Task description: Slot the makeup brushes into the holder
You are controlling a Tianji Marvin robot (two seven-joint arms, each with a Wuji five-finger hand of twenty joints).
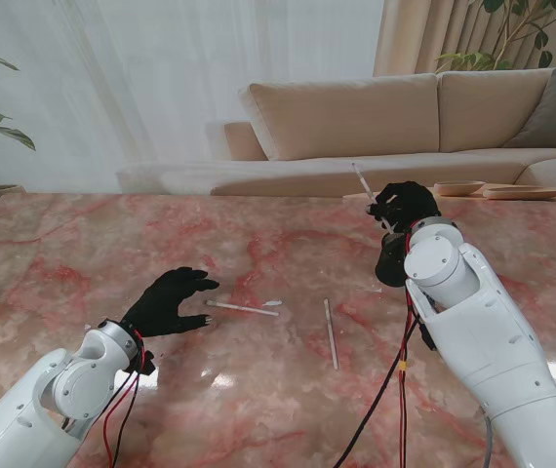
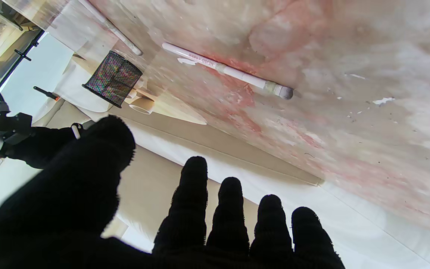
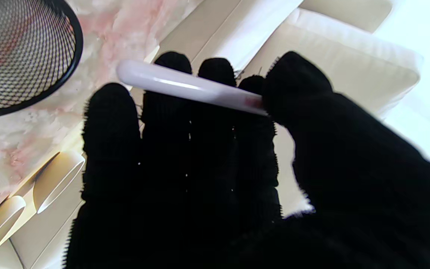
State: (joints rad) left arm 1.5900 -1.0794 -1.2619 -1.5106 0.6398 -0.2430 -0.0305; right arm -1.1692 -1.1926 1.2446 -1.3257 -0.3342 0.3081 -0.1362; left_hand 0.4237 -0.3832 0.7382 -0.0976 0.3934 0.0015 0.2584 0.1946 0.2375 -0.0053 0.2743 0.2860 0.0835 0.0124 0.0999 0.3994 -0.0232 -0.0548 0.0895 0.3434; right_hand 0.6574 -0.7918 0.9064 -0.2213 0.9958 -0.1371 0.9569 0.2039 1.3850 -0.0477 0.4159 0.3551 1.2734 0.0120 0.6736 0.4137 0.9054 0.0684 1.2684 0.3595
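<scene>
The right hand (image 1: 403,205) is raised over the far right part of the pink marble desk (image 1: 258,390), and it is closed on a white makeup brush (image 1: 364,183). In the stand's view this brush sticks up and to the left out of the black glove. In the right wrist view the held brush (image 3: 185,87) lies across the fingers (image 3: 215,123), and the thumb presses it against them. The black mesh holder (image 1: 391,261) stands on the desk just nearer to me than this hand, partly hidden by the right arm's white wrist. In the right wrist view the round rim of the holder (image 3: 74,48) is beside the end of the brush handle, and the brush is not inside it.

The left hand (image 1: 169,302) hovers low over the left part of the desk with its fingers spread and holds nothing. Just to its right a second brush (image 1: 243,308) lies flat on the marble. In the left wrist view this second brush (image 2: 230,71) has a dark bristle tip and some pink letters on its handle. A third brush (image 1: 330,332) lies flat farther right, between the second brush and the right arm, apart from both. Behind the desk there is a beige sofa (image 1: 376,117).
</scene>
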